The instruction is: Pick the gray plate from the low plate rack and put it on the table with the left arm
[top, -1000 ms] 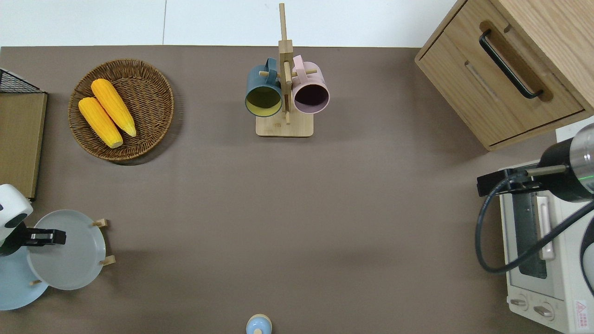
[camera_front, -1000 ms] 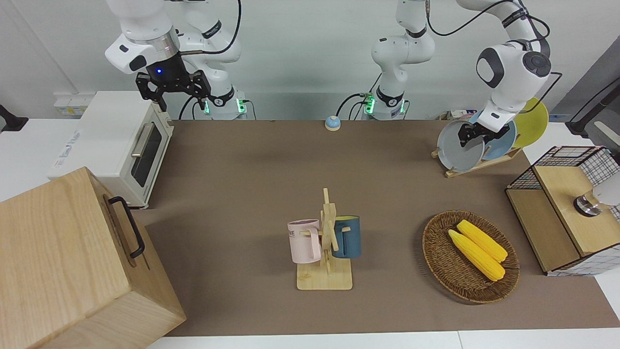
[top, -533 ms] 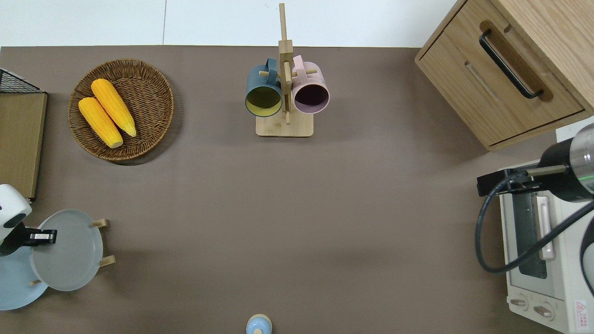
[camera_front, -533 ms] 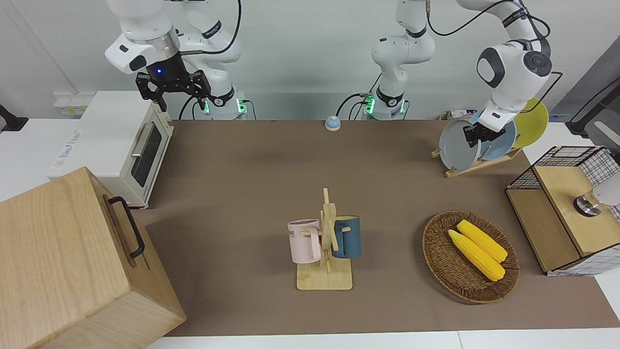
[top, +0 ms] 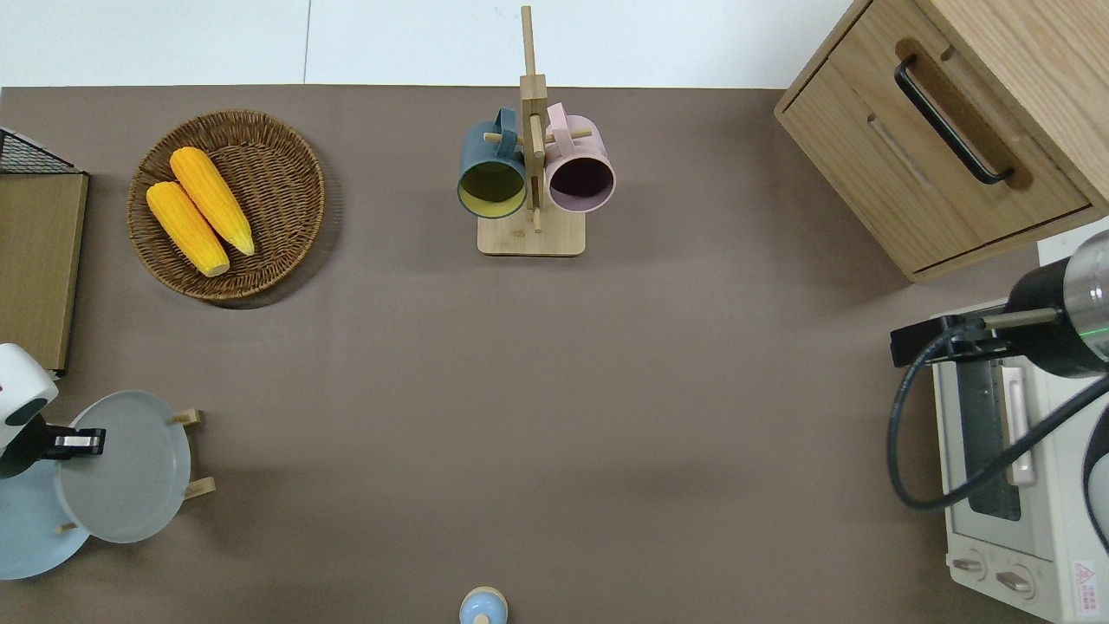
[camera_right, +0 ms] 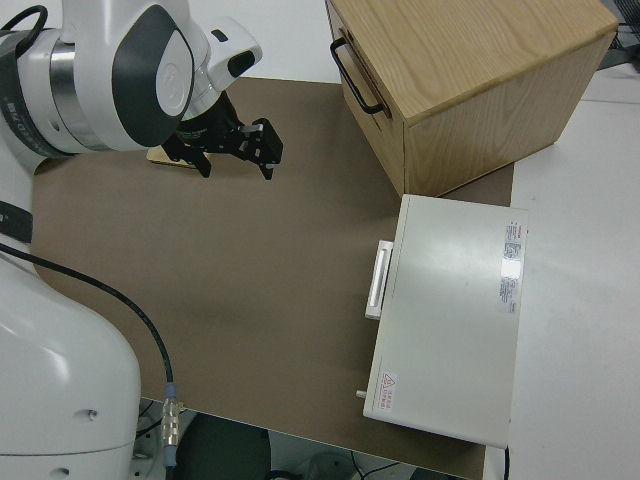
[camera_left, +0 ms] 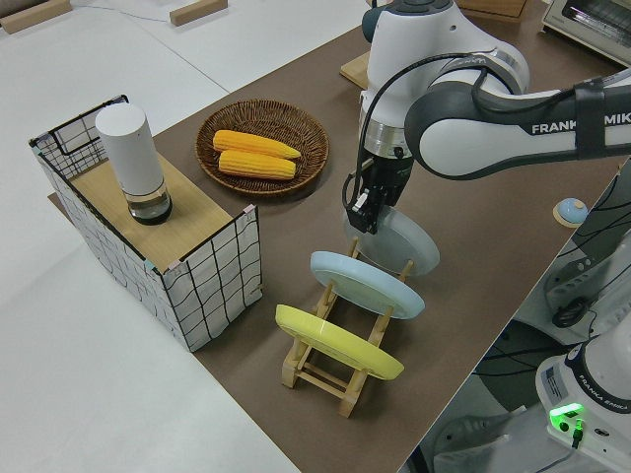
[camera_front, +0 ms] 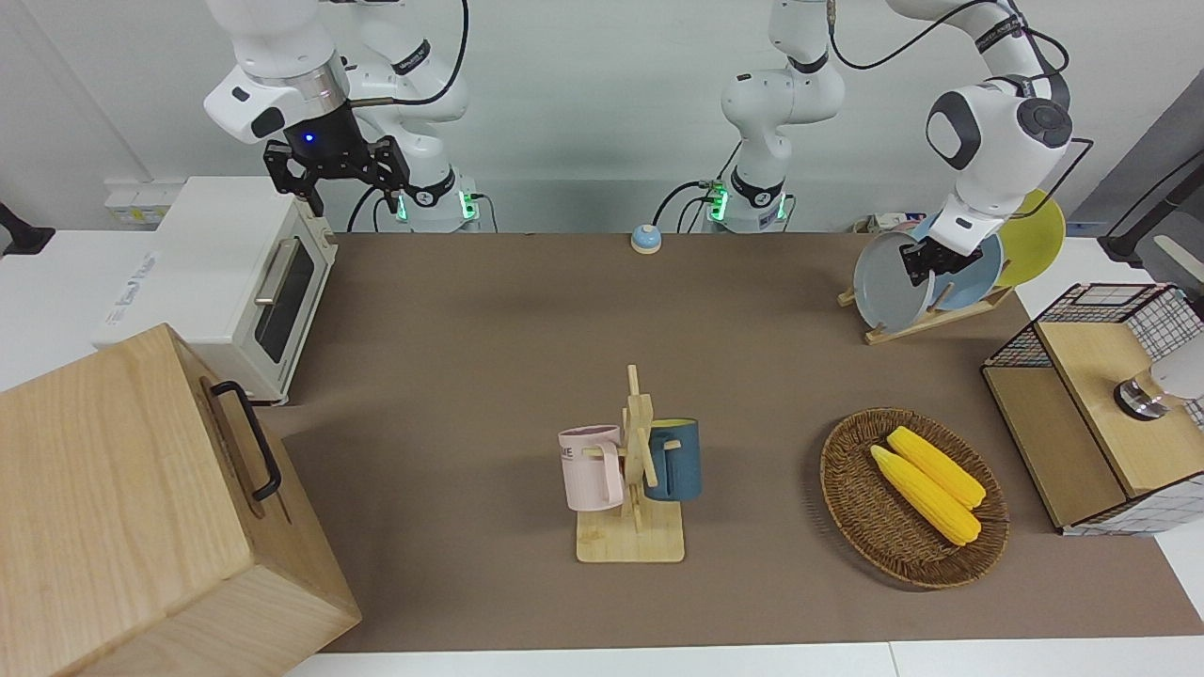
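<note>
Your table [camera_front: 527, 310] fills the front view, with bare brown space at its centre. In that view's upper right, the low plate rack [camera_left: 325, 367] holds three plates; the gray plate [top: 130, 481] sits in the end slot, leaning. The left gripper [camera_left: 366, 209] is at the plate's upper rim and looks clamped on it, though I can't tell for sure. Lift along the plate's lean so it clears the pegs without dragging the light-blue plate [camera_left: 367, 284]. Your right arm is parked, fingers spread.
</note>
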